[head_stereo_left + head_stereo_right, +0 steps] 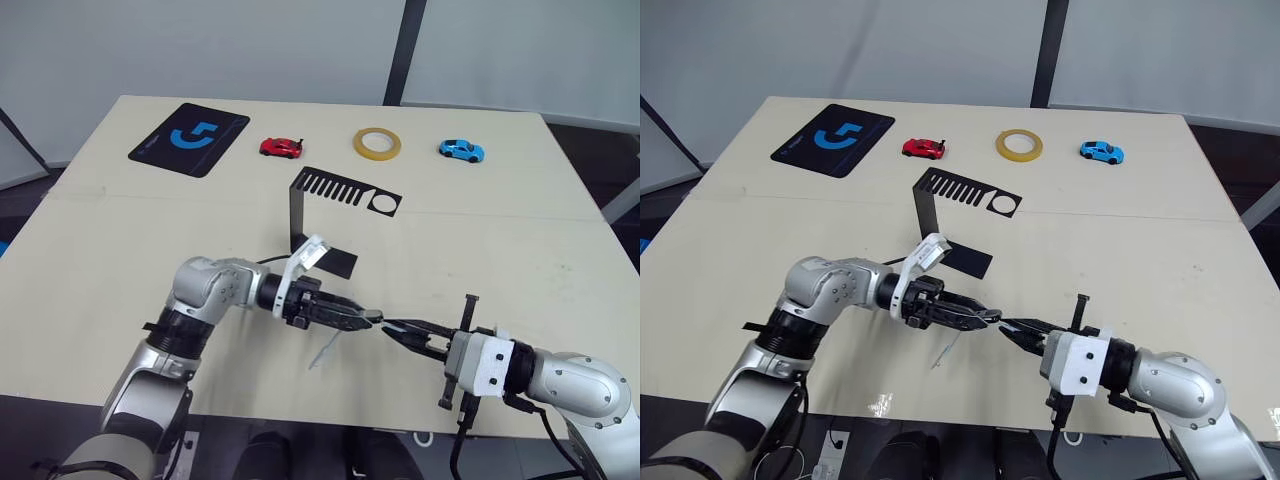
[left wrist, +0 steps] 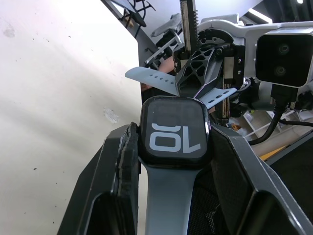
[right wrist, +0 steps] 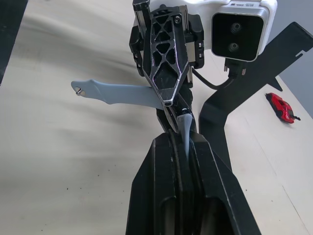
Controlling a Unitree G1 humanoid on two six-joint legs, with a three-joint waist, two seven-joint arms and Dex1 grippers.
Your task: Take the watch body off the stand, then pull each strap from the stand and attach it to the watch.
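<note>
Gripping the watch body (image 2: 175, 131) between the left gripper (image 1: 362, 319) fingers with one strap (image 2: 168, 196) already fitted, meeting tip to tip the right gripper (image 1: 398, 329), clamped on the second strap (image 3: 183, 128), well forward of the bare stand (image 1: 330, 205).

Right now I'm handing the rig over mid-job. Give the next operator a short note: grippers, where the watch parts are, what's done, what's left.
Left gripper: shut on the watch body, face toward its wrist camera; one strap already hangs from the case.
Right gripper: shut on the second strap, fingertips brought up against the left gripper in front of the stand.
Done: body and both straps are off the stand; its slotted top plate is bare.
Left: seat the second strap into the case's free end. Whether it has engaged cannot be told.
Toy cars, tape roll and black mat at the far edge are untouched.
</note>
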